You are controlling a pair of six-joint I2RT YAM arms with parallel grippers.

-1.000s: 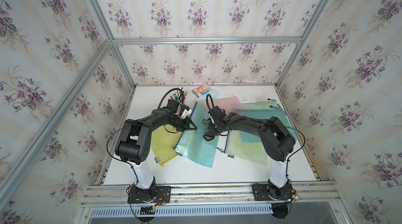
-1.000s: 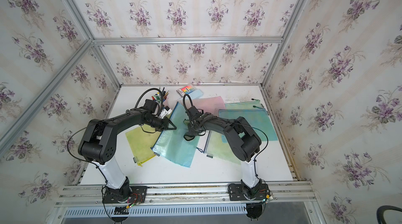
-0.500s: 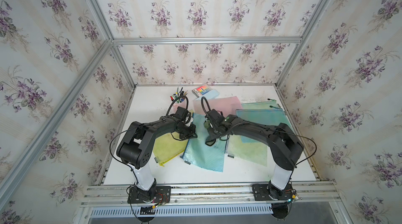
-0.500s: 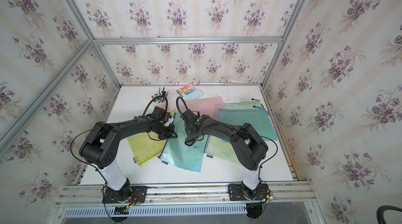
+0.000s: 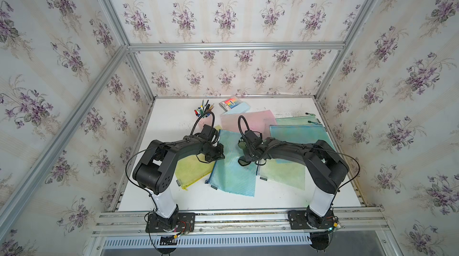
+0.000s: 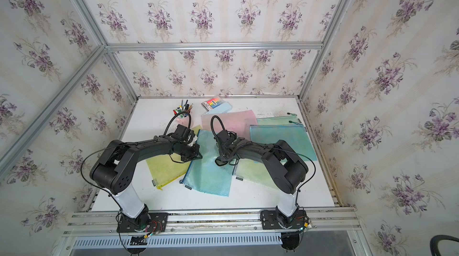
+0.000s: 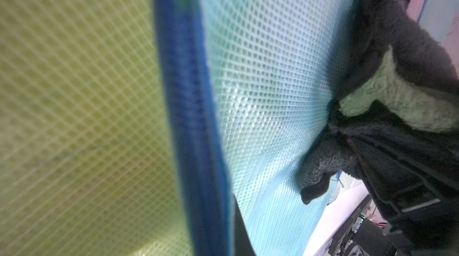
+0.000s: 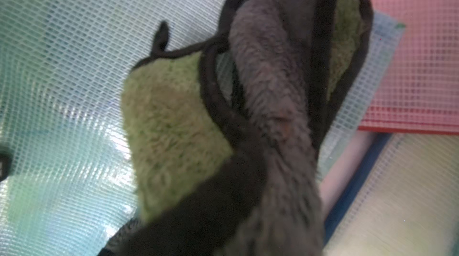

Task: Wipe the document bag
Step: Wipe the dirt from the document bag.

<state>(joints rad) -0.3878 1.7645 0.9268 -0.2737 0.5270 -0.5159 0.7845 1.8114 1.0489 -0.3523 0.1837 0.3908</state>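
Document bag (image 5: 231, 175): translucent blue mesh (darker zipper edge)

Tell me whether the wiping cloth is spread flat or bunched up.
Bunched up: the right wrist view shows the cloth twisted into grey and green folds.

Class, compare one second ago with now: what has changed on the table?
Both arms drew back toward the robot's base, and the blue document bag slid with them. The left gripper closed at its edge. The right gripper stayed shut on the cloth; the yellow bag stayed put.
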